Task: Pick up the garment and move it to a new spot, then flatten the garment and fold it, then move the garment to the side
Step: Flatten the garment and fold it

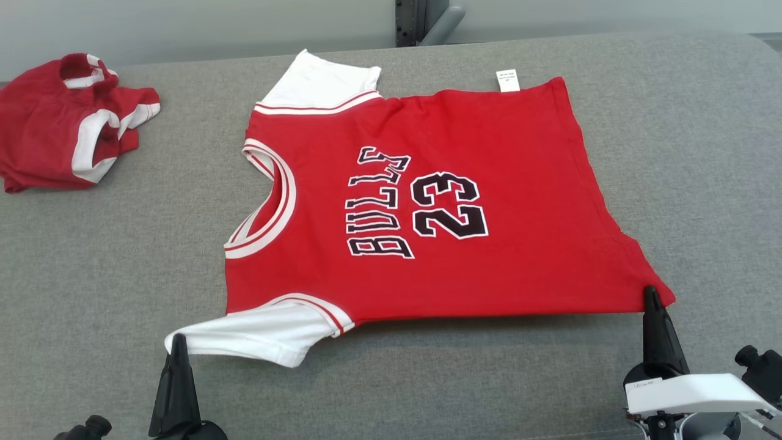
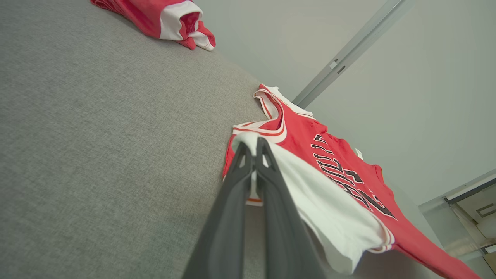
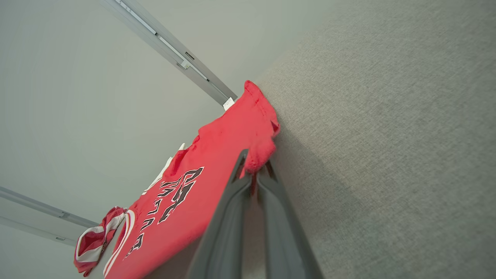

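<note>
Shirt point(image 1: 427, 201) lies flat on the table point(image 1: 702, 153), long axis L-R, all beyond my grippers. Left gripper point(image 1: 178, 339) pinches the near sleeve point(image 1: 256, 333) — right gripper point(image 1: 651, 292) pinches the near hem corner point(image 1: 629, 281).

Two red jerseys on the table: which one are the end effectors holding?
The spread-out BULLS 23 jersey: the left end effector pinches its white sleeve, the right end effector its red hem corner. The crumpled jersey lies apart at the far left.
</note>
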`<state>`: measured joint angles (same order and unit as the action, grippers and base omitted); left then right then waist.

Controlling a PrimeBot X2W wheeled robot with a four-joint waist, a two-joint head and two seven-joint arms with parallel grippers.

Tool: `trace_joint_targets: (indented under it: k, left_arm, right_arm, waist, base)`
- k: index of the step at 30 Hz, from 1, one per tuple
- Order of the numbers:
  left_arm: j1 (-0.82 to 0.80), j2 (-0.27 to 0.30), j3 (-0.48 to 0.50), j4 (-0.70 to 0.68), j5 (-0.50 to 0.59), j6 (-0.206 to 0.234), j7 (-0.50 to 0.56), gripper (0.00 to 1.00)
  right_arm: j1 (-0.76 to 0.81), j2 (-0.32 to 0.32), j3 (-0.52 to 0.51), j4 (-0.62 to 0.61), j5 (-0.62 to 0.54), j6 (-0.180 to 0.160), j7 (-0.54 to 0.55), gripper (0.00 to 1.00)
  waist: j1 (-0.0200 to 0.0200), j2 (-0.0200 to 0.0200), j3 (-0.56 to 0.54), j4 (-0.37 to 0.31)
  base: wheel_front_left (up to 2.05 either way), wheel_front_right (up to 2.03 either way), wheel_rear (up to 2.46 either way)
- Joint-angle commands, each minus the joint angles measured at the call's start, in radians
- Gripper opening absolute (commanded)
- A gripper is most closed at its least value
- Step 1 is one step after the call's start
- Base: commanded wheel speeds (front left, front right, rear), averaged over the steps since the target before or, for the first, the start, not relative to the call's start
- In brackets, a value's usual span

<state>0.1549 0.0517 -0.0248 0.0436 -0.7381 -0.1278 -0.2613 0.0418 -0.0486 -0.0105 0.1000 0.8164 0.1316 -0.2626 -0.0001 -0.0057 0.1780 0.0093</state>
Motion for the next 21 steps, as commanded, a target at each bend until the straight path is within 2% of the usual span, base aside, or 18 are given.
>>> trace_joint_targets:
  k: [1,13,21]
  left_arm:
    - [0.02,0.0,0.002,-0.003,-0.005,-0.002,-0.005,0.0]
    - [-0.011,0.0,-0.039,0.01,0.021,-0.003,-0.004,0.0]
    - [-0.123,0.03,-0.132,0.022,0.033,-0.003,-0.004,0.0]
  right_arm:
    - [0.02,-0.004,0.004,0.009,0.008,-0.002,-0.004,0.0]
    - [-0.002,-0.004,0.02,0.076,0.015,-0.002,-0.004,0.0]
    - [-0.05,-0.004,0.008,0.128,0.002,-0.002,-0.004,0.0]
  waist:
    - [0.0001,0.0057,-0.019,-0.019]
    - [0.0001,0.0057,-0.047,-0.028]
    - [0.0001,0.0057,-0.043,-0.013]
  base:
    - [0.0,0.0,0.0]
    - [0.0,0.0,0.0]
    - [0.0,0.0,0.0]
